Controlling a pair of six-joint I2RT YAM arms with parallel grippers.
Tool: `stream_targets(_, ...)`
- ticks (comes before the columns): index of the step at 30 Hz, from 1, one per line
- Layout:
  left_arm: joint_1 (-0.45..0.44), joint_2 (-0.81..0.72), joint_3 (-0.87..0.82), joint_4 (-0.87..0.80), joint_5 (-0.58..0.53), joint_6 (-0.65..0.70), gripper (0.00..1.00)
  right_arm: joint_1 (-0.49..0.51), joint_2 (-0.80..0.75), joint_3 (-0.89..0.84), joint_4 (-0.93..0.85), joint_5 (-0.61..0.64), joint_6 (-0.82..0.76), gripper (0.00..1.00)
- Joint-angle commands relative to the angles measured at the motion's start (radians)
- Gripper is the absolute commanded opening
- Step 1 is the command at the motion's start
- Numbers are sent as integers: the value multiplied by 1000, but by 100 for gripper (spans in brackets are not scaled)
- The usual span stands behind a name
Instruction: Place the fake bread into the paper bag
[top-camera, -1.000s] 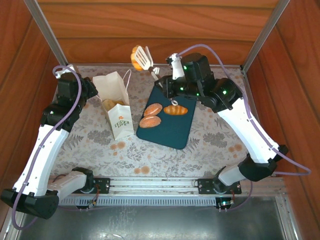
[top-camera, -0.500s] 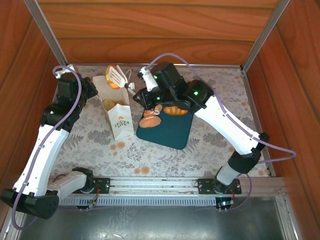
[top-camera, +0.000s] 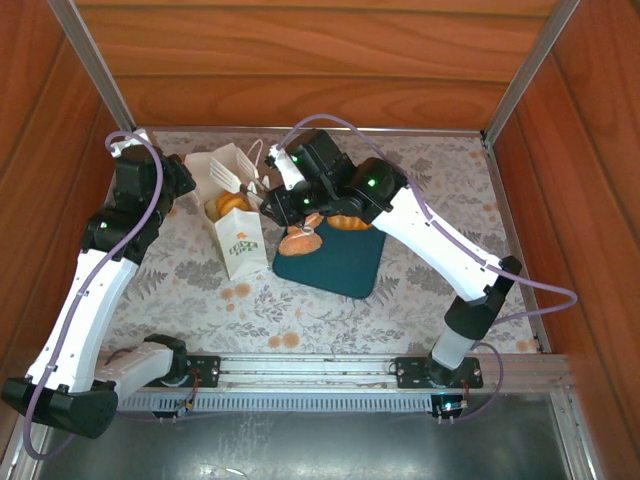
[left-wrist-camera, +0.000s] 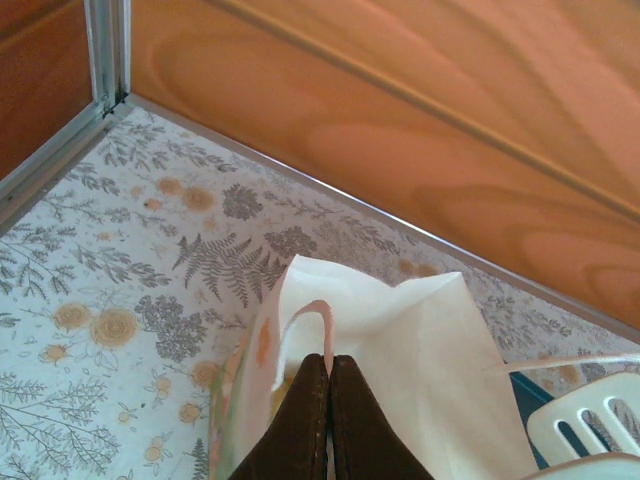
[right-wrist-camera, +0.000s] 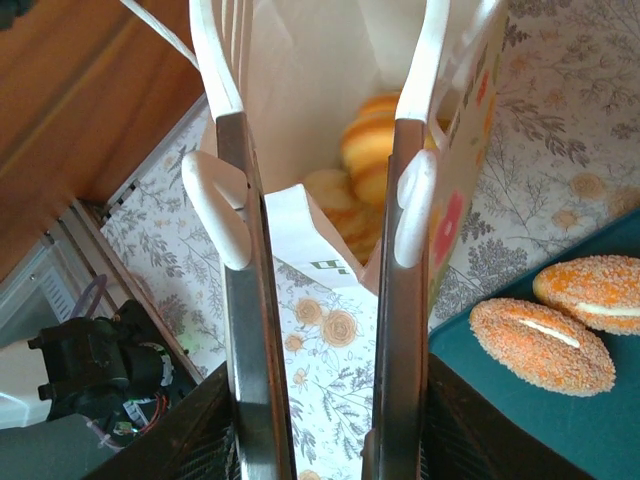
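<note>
Fake bread (right-wrist-camera: 368, 150) in paper bag (top-camera: 240, 250), left gripper (left-wrist-camera: 328, 368) pinching its handle, right gripper (right-wrist-camera: 322, 40) parted

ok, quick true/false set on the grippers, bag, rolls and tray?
1. The left gripper is pinched shut on the bag handle. True.
2. The right gripper grips a roll. False: its tongs stand apart with nothing between them, above the bag's mouth.
3. The bag lies on its side. False: it stands upright.
4. Rolls lie inside the bag. True.
5. The tray is bare. False: rolls lie on it.
</note>
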Motion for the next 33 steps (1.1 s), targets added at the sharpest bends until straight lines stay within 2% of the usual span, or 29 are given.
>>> stream_targets(1,4,-9,-6,-1,-10,-11,0,11,-3,49,14,-10,-14,45)
stream_targets(10,4,-7,-3,-1,-10,-11,0,4,-46,118,-6,57,-6,44)
stream_targets(18,4,-7,-2,-1,-12,-8,0,-41,-200,98,-63,173,33,42)
stream_targets(26,4,-5,-5,-1,-7,-12,0,-155,-357,-92,-147,194,167,41)
stream_targets(31,4,-4,-2,-1,-4,-13,0,-277,-426,-324,-100,59,286,41)
stream_targets(33,4,-2,-1,-1,-2,-15,0,-296,-422,-399,-63,6,323,41)
